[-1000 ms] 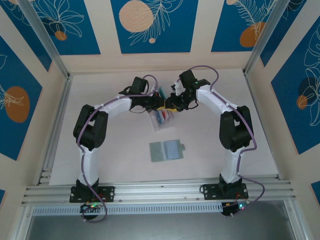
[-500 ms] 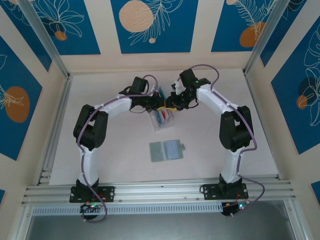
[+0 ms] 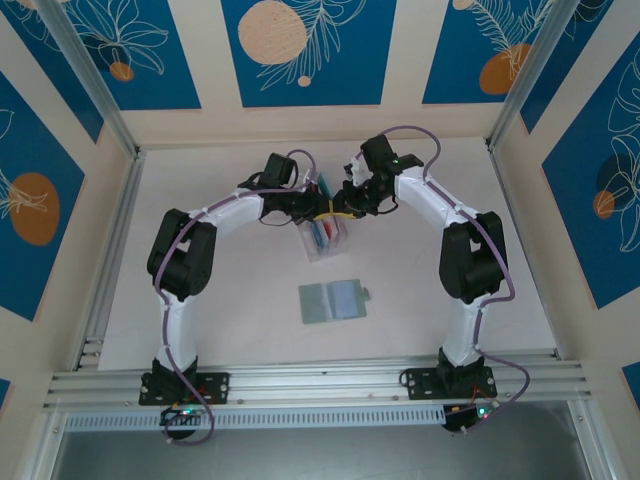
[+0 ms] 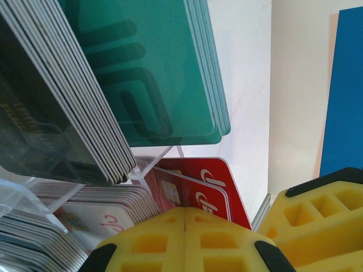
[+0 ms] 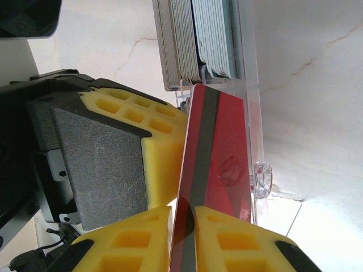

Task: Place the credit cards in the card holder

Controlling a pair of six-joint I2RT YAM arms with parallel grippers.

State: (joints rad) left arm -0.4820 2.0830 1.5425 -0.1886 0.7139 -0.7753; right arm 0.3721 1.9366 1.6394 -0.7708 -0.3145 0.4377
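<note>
The credit cards stand in a clear slotted rack point(image 3: 325, 238) at mid-table: teal ones point(image 4: 153, 68), red ones point(image 4: 210, 181) and grey-edged stacks. My right gripper point(image 5: 182, 218) is over the rack's far end, closing around a red card point(image 5: 218, 141) with a dark stripe that stands upright against the rack's clear wall point(image 5: 252, 113). My left gripper point(image 4: 184, 212) sits pad to pad, shut and with nothing visible in it, just beside the red cards. In the top view the left gripper point(image 3: 318, 208) and the right gripper point(image 3: 343, 208) nearly touch. The card holder point(image 3: 333, 300) lies open and flat nearer the arms.
The left gripper's yellow finger point(image 5: 161, 153) crowds the red card's left side. The right gripper's finger point(image 4: 317, 215) shows at the left wrist view's right edge. Bare table lies between the rack and the card holder. Aluminium rails point(image 3: 110, 290) border the table.
The right jaws have drawn in around the red card. The left arm and the card holder have not moved.
</note>
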